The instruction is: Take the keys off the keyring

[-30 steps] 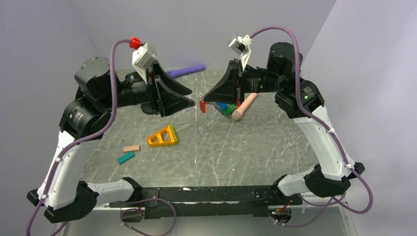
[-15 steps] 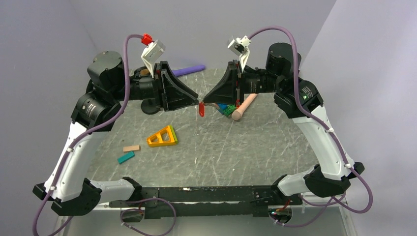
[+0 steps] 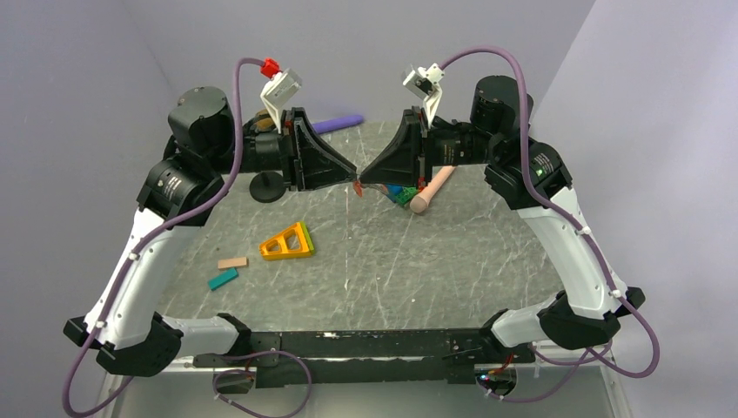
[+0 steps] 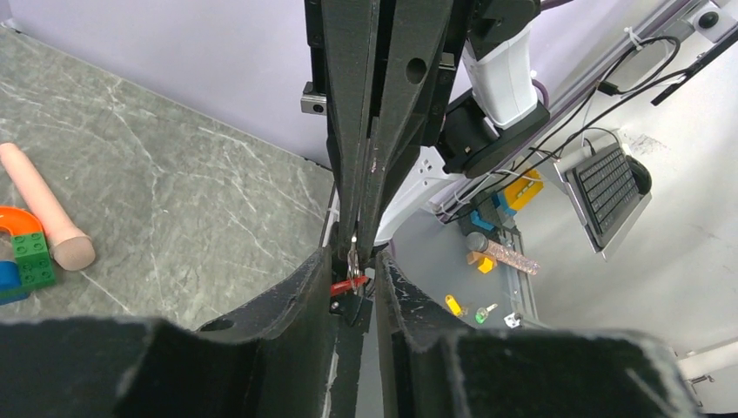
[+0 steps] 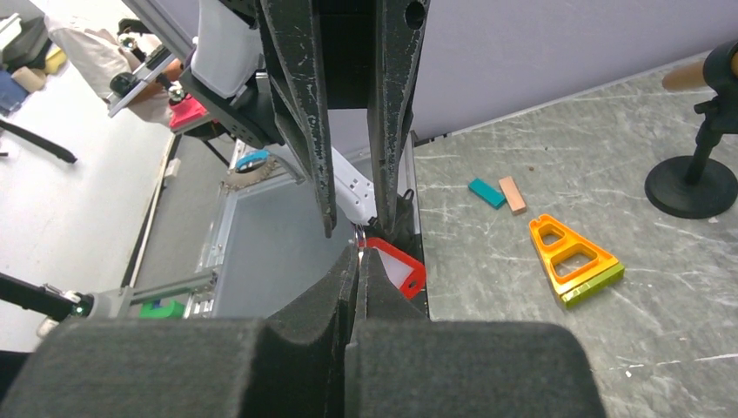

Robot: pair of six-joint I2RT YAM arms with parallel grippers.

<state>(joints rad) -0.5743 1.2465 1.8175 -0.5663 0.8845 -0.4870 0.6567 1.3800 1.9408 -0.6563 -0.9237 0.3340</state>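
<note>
Up near the table's (image 3: 409,261) far edge, right hand (image 5: 357,254) clamped tight on the small silver metal keyring (image 5: 358,237). Left hand (image 4: 355,261) slightly open, straddling the tiny red oval plastic key (image 5: 397,266).

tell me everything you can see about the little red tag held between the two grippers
The red key tag is a tiny oval of glossy red plastic framing a pale window, with a small metal ring at its top end. It hangs tilted in the air above the table, touching no surface. The right gripper is shut on its ring end; the left gripper's fingers stand apart on either side, contact there unclear.
</note>
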